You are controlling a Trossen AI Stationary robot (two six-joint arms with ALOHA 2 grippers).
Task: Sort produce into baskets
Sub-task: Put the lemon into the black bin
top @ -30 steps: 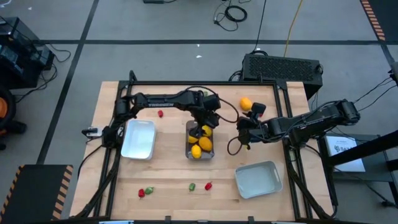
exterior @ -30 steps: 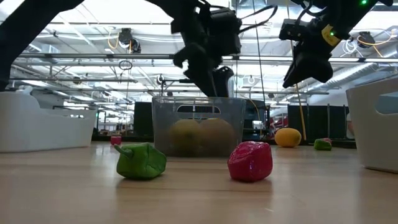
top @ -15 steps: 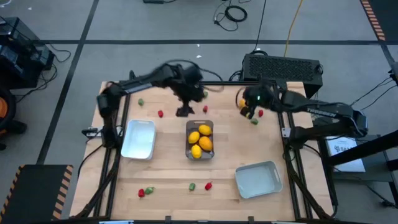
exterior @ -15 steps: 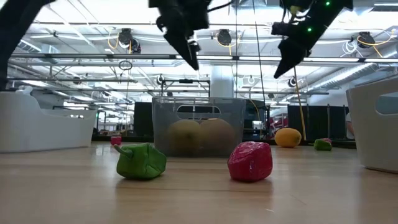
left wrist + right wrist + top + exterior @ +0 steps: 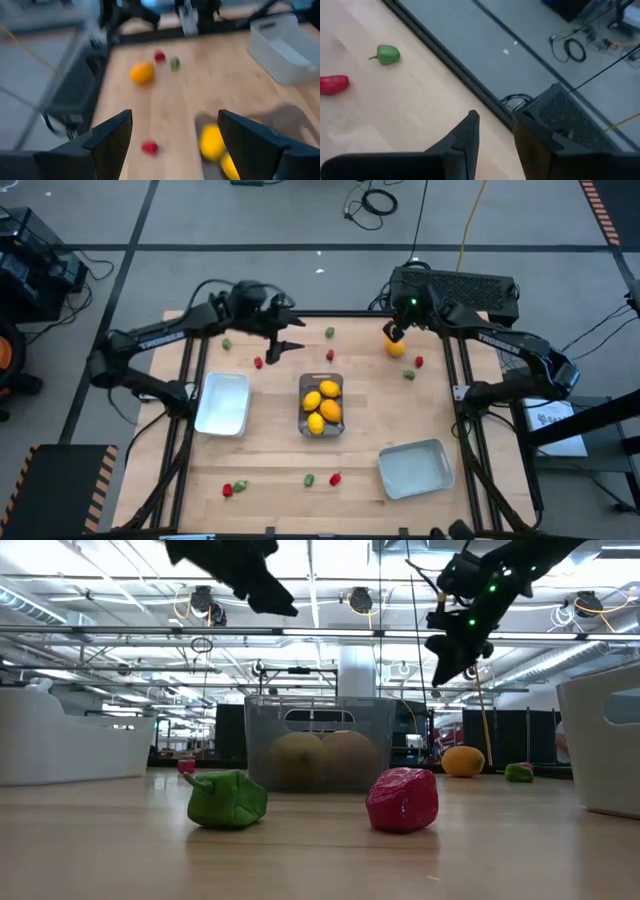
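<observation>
Three bins: narrow clear rectangular bin (image 5: 322, 404) mid-table between my two pincers and nearer the front than both; white rounded tray (image 5: 223, 402) below my left pincer's side; pale grey-blue tray (image 5: 415, 468) well forward of my right pincer.
Left pincer (image 5: 291, 347): raised over the back left of the wooden table (image 5: 270, 460), fingers spread wide apart, nothing between them.
Right pincer (image 5: 397, 332): raised at the back right edge, fingers narrowly apart, nothing held that I can see.
Clear bin contents: four rounded yellow-orange lemon-like pieces (image 5: 322, 405), well to the right of my left pincer.
Beside right pincer: one orange lemon-like piece (image 5: 396, 347) lies just under it; a small red piece (image 5: 419, 362) and a small green piece (image 5: 409, 375) sit near, towards the front.
Beside left pincer: a red strawberry-like piece (image 5: 258, 363) just to its left; a green piece (image 5: 228, 344) farther left; another green one (image 5: 329, 332) and a red one (image 5: 330, 356) to its right.
Front row: a red and green pair (image 5: 233, 488) at the left, a green piece (image 5: 309, 479) with a clear gap to a red one (image 5: 334, 478), all well apart from both pincers.
</observation>
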